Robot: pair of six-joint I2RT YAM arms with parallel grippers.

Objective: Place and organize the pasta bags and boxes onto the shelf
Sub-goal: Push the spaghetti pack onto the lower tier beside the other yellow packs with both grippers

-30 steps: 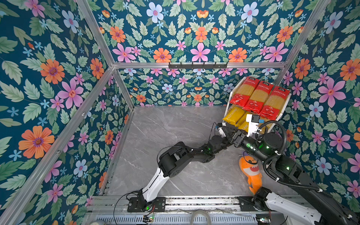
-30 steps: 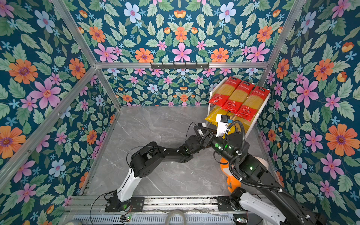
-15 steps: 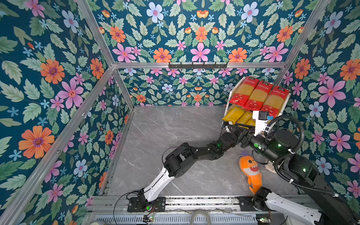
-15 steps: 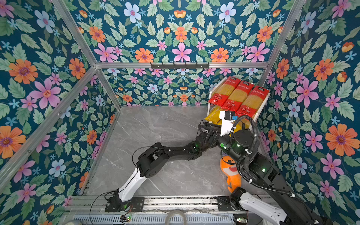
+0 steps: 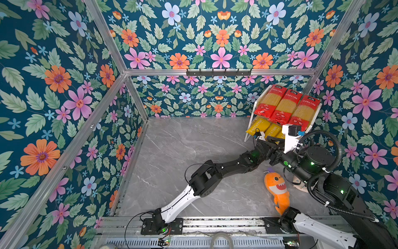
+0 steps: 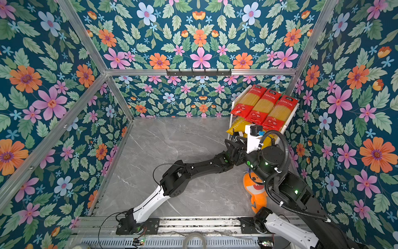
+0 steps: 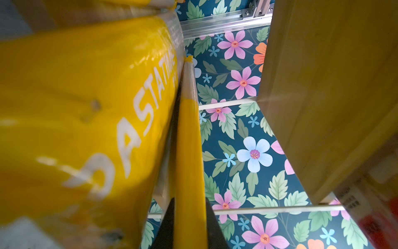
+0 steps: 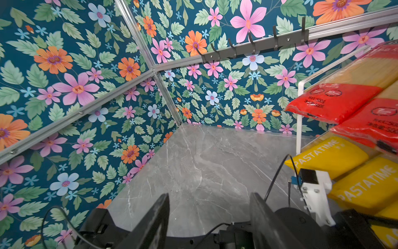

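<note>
The shelf (image 5: 250, 122) (image 6: 230, 122) stands in the back right corner. Three red pasta packs (image 5: 287, 106) (image 8: 336, 101) lie side by side on its upper board. Yellow PASTATIME packs (image 5: 257, 127) (image 6: 238, 126) (image 8: 329, 157) lie on the lower board. My left gripper (image 7: 189, 207) (image 5: 269, 141) reaches in at the lower board and is shut on the thin edge of a yellow pack (image 7: 189, 151), beside another yellow pack (image 7: 86, 97). My right gripper (image 8: 210, 198) (image 5: 271, 151) hangs open and empty just above the left wrist, held nearly level.
An orange plush shark (image 5: 277, 189) (image 6: 256, 189) lies on the grey floor under the right arm. A black hook rail (image 5: 218, 72) runs along the back wall. The left arm stretches diagonally across the floor. Flowered walls close in on three sides.
The left arm has stretched further right toward the shelf's lower board. The right arm has drawn back to the right, and its jaws have widened slightly.
</note>
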